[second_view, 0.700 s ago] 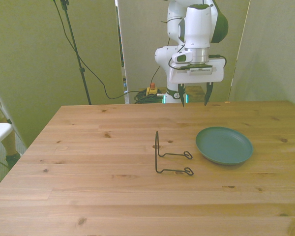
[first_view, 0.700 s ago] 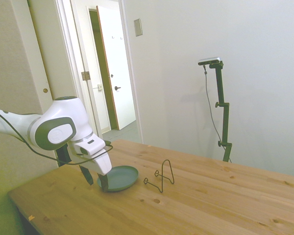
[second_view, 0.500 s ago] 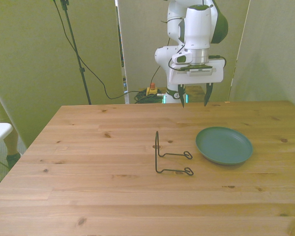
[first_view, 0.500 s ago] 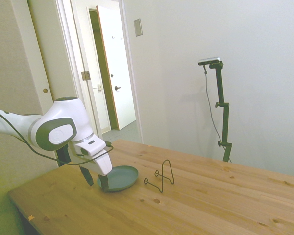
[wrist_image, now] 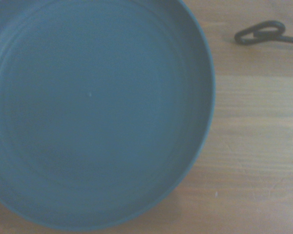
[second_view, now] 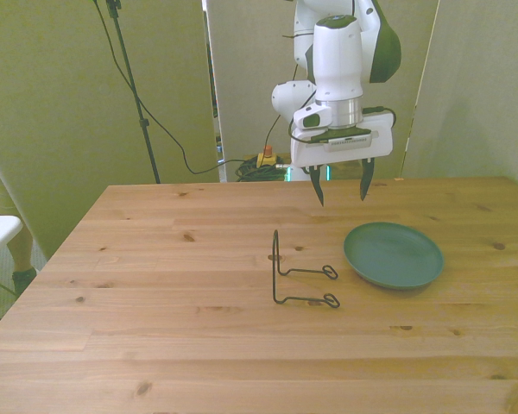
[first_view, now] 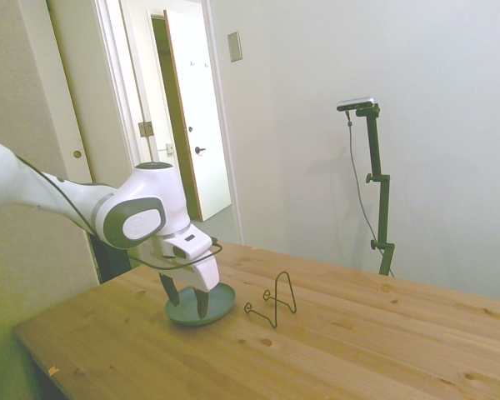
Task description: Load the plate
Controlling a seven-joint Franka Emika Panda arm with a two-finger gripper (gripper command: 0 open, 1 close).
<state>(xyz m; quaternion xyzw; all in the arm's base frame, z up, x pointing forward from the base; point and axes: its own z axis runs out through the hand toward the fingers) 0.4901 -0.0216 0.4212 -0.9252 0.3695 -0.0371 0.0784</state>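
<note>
The plate (second_view: 393,254) is small, round and grey-green, and lies flat on the wooden table (second_view: 155,345) toward the front view's right. My gripper (second_view: 342,198) hangs open above it with nothing between its fingers, a short way over the plate's far-left side. In the side view the gripper (first_view: 188,300) overlaps the plate (first_view: 222,300), fingertips pointing down and close over it. The wrist view is mostly filled by the empty plate (wrist_image: 97,112).
A thin dark wire stand (second_view: 298,278) sits just to the plate's left in the front view, also seen as the wire stand (first_view: 275,302) in the side view; one loop of the wire stand (wrist_image: 261,33) shows in the wrist view. Bare tabletop (first_view: 358,350) spreads around both.
The arm has swung out from the table's far edge and lowered slightly, bringing the gripper over the plate. The gripper stays open. Plate and wire stand have not moved.
</note>
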